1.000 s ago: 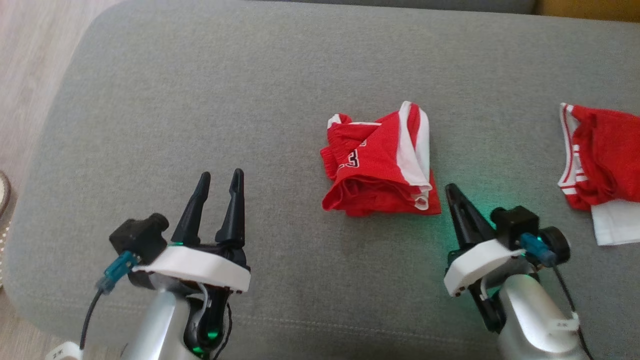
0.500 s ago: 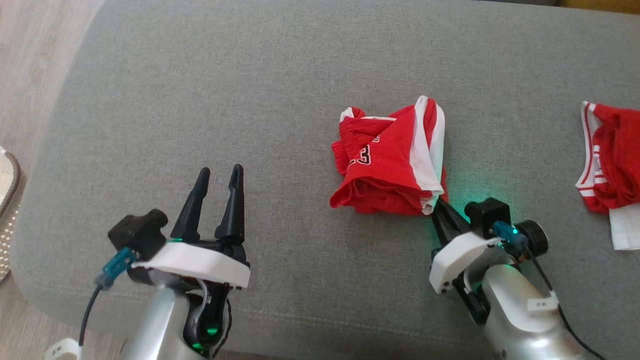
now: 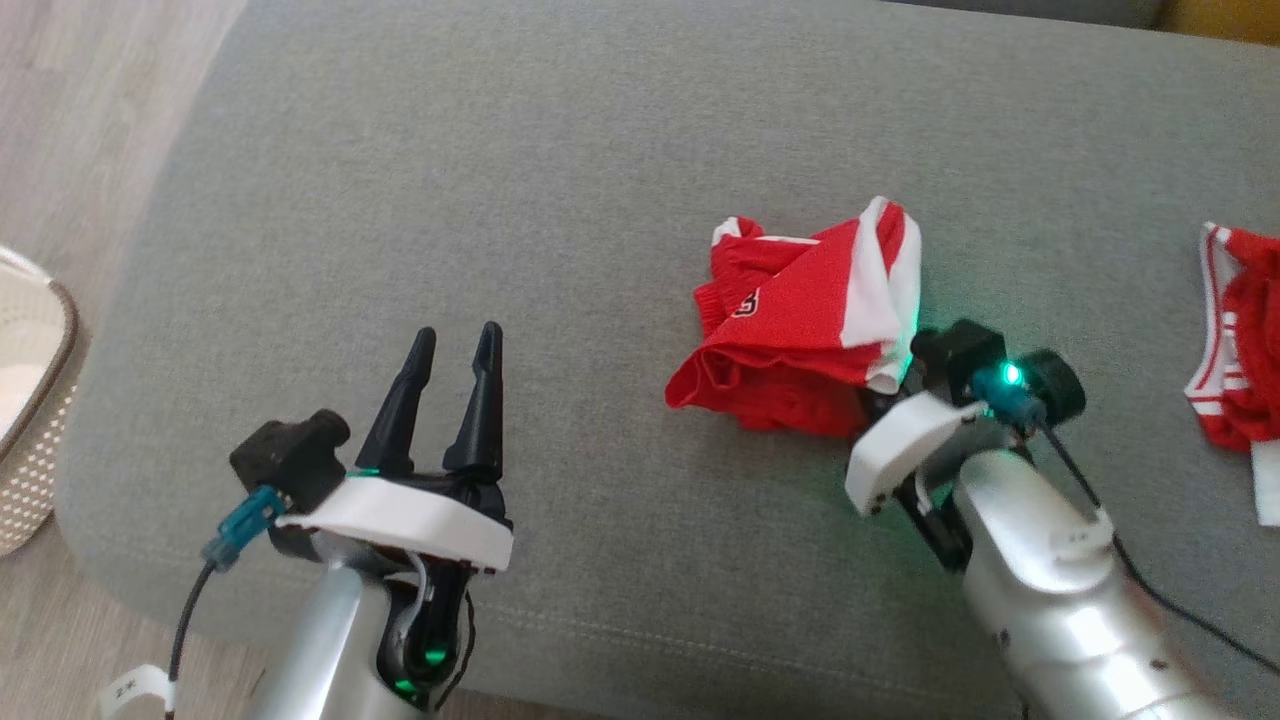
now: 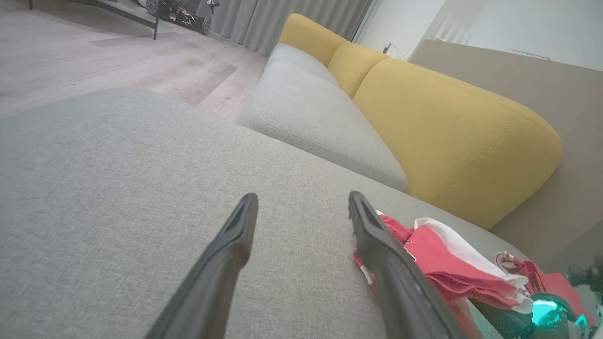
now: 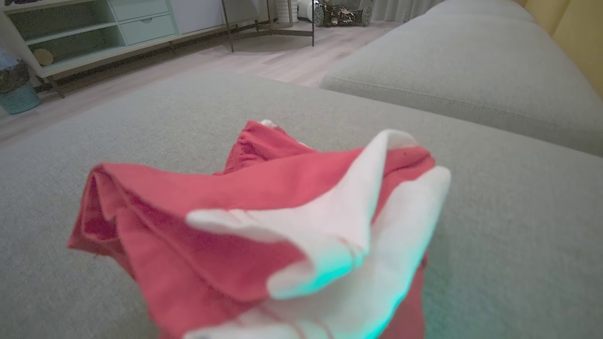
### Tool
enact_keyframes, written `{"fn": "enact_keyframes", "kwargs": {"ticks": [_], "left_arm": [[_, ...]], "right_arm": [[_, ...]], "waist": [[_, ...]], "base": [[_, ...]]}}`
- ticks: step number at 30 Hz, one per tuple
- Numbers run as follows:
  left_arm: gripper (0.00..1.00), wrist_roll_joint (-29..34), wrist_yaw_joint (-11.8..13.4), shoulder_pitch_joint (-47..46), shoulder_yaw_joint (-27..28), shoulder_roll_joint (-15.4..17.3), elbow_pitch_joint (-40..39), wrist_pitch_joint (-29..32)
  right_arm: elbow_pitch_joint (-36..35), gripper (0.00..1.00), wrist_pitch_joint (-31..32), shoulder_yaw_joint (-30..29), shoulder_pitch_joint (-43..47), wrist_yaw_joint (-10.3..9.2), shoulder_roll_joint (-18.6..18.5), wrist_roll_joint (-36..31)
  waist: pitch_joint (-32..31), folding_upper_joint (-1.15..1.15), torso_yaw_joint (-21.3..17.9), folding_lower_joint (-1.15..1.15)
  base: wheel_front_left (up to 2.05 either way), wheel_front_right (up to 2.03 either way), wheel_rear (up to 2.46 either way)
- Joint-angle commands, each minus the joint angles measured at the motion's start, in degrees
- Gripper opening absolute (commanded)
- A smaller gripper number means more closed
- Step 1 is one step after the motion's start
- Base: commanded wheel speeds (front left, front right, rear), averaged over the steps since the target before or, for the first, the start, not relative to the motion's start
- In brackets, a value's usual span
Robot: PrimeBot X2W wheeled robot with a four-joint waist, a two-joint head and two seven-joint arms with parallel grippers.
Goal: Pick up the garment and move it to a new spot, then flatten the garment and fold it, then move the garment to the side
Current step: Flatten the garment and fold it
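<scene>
Working over a wide grey sofa seat (image 3: 500, 150), with pale wooden floor (image 3: 90, 90) running along its left side, yellow back cushions (image 4: 447, 122) rising behind it in the left wrist view, and a woven basket (image 3: 30, 400) standing on the floor at the far left edge of the head view. Dealing with the folded red-and-white sports garment (image 3: 800, 340), lying as a compact bundle right of the seat's centre and showing a broad white stripe along its right side. Leaving alone a second red garment (image 3: 1235, 370), lying well apart at the right edge of the head view. Judging by that tidy bundle, apparently finished with flattening and folding, and now working on the last step, moving the garment to the side. Holding the left gripper (image 3: 455, 345) over bare cushion well to the left of the bundle, with fingers spread wide and nothing between them. Pressing the right gripper (image 3: 885, 405) against the bundle's near right corner, with fingers closed together and tucked under the white-edged cloth, tips hidden. Not being able to tell whether it is pinching fabric or merely nudging it. Seeing, in the right wrist view, the red and white layers bulking up close before the lens. Next, probably calling for a slow, low sideways push or drag along the cushion, staying under the layers to avoid spilling the folds open, and stopping short of the other garment if heading right.
</scene>
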Motion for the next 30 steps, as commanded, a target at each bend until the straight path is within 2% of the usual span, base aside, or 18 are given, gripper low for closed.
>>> {"fn": "enact_keyframes", "kwargs": {"ticks": [1, 9, 16, 30], "left_arm": [[1.0, -0.52, 0.12, -2.22, 1.38, 0.43, -1.7, -0.7], [1.0, -2.13, 0.58, -2.71, 0.27, 0.43, -1.9, -0.7], [1.0, -3.38, 0.9, -3.28, -0.37, 0.43, -2.23, -0.7], [1.0, -3.89, 1.19, -4.22, -0.98, 0.43, -2.2, -0.7]], "right_arm": [[-1.89, 0.0, -0.01, 1.58, -3.23, -0.05, 0.0, 0.29], [-1.3, 0.0, 2.61, 5.18, -9.89, -0.05, -1.88, 0.86], [3.55, 0.0, 5.69, 9.93, -13.38, -0.05, -2.58, 2.65], [11.92, 0.0, 5.12, 13.28, -23.93, -0.05, -3.18, 5.59]], "waist": [[0.32, 0.0, 0.88, 0.0], [1.65, 0.0, 4.22, 0.0], [3.26, 0.0, 6.88, 0.0], [4.63, 0.0, 8.57, 0.0]], "base": [[0.0, 0.0, 0.0], [0.0, 0.0, 0.0], [0.0, 0.0, 0.0], [0.0, 0.0, 0.0]]}}
